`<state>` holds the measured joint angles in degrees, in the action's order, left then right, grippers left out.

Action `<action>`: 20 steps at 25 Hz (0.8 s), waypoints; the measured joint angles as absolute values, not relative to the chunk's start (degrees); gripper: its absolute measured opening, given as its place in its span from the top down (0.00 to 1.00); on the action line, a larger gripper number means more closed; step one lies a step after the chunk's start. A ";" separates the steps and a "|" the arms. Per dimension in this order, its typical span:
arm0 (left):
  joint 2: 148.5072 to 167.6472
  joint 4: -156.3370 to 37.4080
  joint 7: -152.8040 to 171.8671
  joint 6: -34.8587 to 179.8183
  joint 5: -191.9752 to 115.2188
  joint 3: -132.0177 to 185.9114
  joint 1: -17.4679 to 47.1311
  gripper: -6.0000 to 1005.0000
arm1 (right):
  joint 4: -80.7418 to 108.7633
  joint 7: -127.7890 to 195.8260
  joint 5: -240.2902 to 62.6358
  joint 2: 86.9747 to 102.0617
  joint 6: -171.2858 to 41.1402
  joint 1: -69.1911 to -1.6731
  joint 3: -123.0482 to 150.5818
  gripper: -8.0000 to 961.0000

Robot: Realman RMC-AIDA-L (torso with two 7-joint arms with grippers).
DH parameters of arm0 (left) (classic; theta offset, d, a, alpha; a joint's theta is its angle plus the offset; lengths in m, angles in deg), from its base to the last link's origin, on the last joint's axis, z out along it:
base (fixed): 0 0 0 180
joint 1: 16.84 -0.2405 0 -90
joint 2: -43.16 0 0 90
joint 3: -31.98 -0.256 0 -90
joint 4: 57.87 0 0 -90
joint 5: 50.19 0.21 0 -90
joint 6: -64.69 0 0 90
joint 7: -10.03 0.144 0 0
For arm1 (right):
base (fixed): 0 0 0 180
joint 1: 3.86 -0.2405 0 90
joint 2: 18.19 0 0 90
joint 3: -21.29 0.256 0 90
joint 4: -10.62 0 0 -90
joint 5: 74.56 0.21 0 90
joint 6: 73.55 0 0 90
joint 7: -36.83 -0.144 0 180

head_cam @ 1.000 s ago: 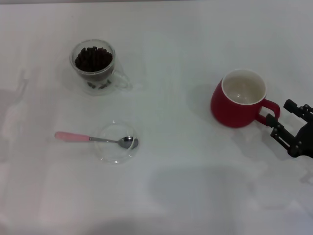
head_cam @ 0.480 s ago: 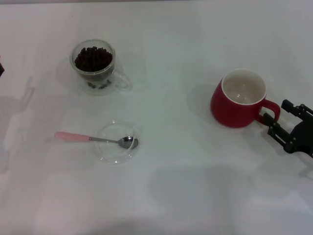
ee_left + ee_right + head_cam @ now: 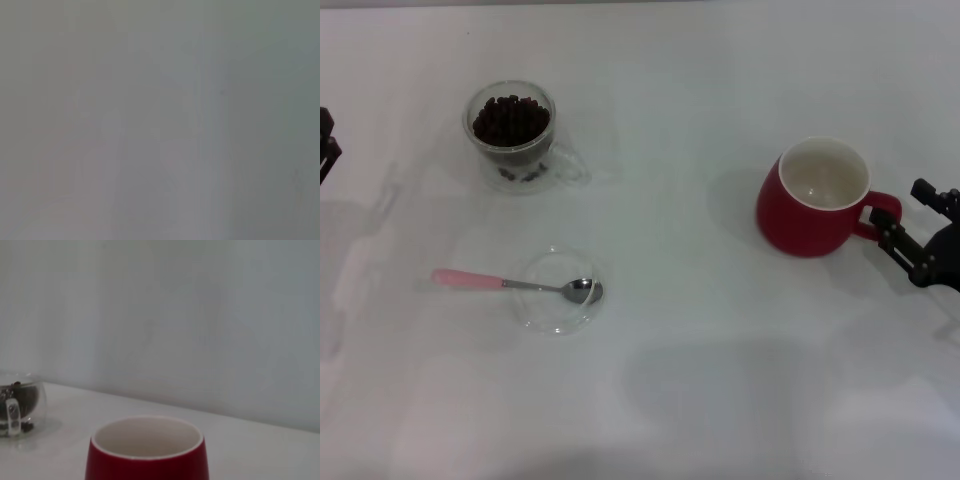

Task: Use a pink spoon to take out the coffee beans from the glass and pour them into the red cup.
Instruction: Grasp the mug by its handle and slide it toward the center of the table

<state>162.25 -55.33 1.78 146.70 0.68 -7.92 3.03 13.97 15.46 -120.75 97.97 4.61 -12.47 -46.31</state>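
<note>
The pink spoon (image 3: pixel 470 280) lies flat, its metal bowl resting in a flat clear dish (image 3: pixel 558 291). Behind it stands the glass (image 3: pixel 513 137), (image 3: pixel 19 408), filled with dark coffee beans (image 3: pixel 510 119). The red cup (image 3: pixel 812 205), (image 3: pixel 147 452) stands upright and empty on the right, its handle (image 3: pixel 884 212) pointing right. My right gripper (image 3: pixel 901 213) is open, with one finger on each side of that handle. Only a dark sliver of my left gripper (image 3: pixel 326 146) shows at the left edge, level with the glass.
Everything stands on a plain white table (image 3: pixel 680 380). The left wrist view shows only a blank grey surface.
My right gripper moved up and to the right at the cup's handle, and the red cup shifted slightly the same way. The left gripper came into view at the left edge.
</note>
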 joint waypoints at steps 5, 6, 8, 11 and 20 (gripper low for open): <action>162.28 -55.33 0.14 146.79 0.81 -8.26 3.38 0.13 | 13.82 14.39 -120.30 98.01 3.97 -13.99 -46.29 0.36; 162.28 -55.33 -0.06 146.80 0.85 -8.39 3.44 0.13 | 13.73 14.34 -120.30 98.00 3.51 -14.21 -46.29 0.36; 162.28 -55.33 -0.19 146.81 0.85 -8.55 3.47 0.13 | 13.66 14.28 -120.30 98.00 2.80 -14.47 -46.43 0.36; 162.26 -55.33 -0.22 146.81 0.88 -8.55 3.35 0.13 | 13.66 14.12 -120.30 97.99 2.45 -14.62 -46.76 0.36; 162.25 -56.25 -0.01 146.84 0.94 -8.56 2.77 0.13 | 13.60 12.96 -120.34 97.99 2.38 -14.80 -46.65 0.40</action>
